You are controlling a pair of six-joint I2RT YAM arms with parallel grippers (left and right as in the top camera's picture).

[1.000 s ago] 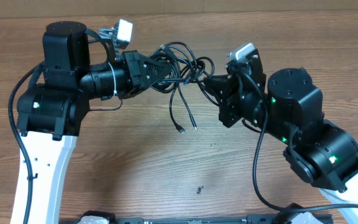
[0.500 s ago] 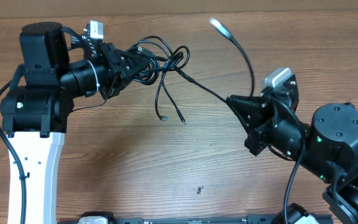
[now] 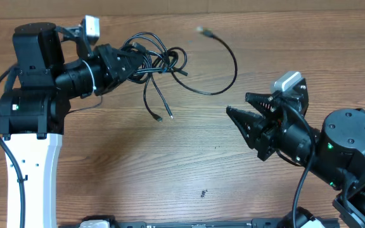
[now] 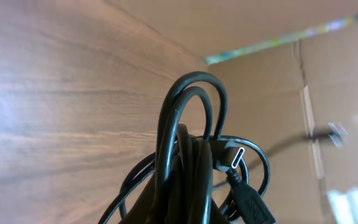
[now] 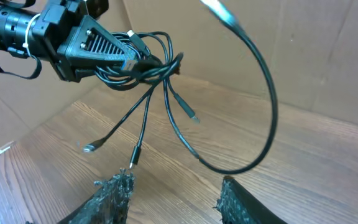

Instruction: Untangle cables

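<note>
We are clamping left gripper (image 3: 138, 63) tight on cables (image 3: 163, 60), holding knot above table (image 3: 170, 177) at far left, plug ends (image 3: 159, 118) dangling. Right gripper (image 3: 238, 104) gaping, empty, well apart. Loose strand (image 5: 272, 118) arcing midair. Risk we are judging: strand dropping across knot and re-looping; pulling wrong strand, cinching tangle.

Black cables (image 5: 165, 67), silvery plug end (image 5: 215, 9), brown wood-grain table (image 3: 170, 164), tan cardboard wall (image 5: 328, 56)

Blk cables (image 3: 152, 58) knotted w/ ends dangling, one strand looping right.
</note>
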